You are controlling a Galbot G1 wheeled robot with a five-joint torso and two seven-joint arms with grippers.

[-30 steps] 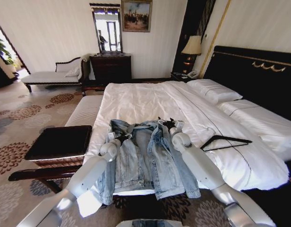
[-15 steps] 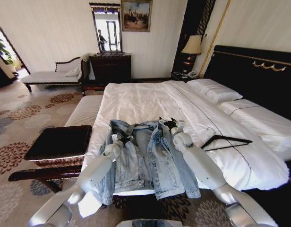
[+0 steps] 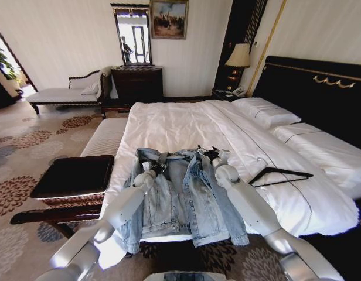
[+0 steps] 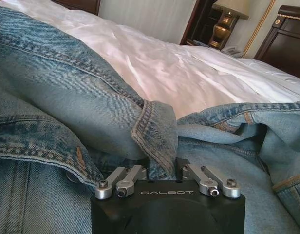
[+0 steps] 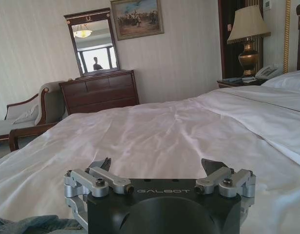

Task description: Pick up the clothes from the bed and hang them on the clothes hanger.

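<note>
The clothes, a light-blue denim jacket (image 3: 180,196), lie spread open at the foot of the bed (image 3: 180,126). My left gripper (image 3: 157,168) sits at the left side of the collar. In the left wrist view a fold of denim (image 4: 152,136) runs down between the fingers of my left gripper (image 4: 162,168), which is closing on it. My right gripper (image 3: 208,153) is at the jacket's right shoulder. In the right wrist view my right gripper (image 5: 159,165) stands open over the white sheet with nothing between its fingers. The black clothes hanger (image 3: 280,174) lies on the bed to the right.
A dark bench (image 3: 75,175) stands at the bed's left corner. Pillows (image 3: 265,112) and a black headboard (image 3: 321,93) are on the right. A dresser (image 3: 138,83), a chaise lounge (image 3: 66,93) and a lamp (image 3: 238,58) line the far wall.
My left arm has reached forward over the jacket to its collar. The right arm has barely moved.
</note>
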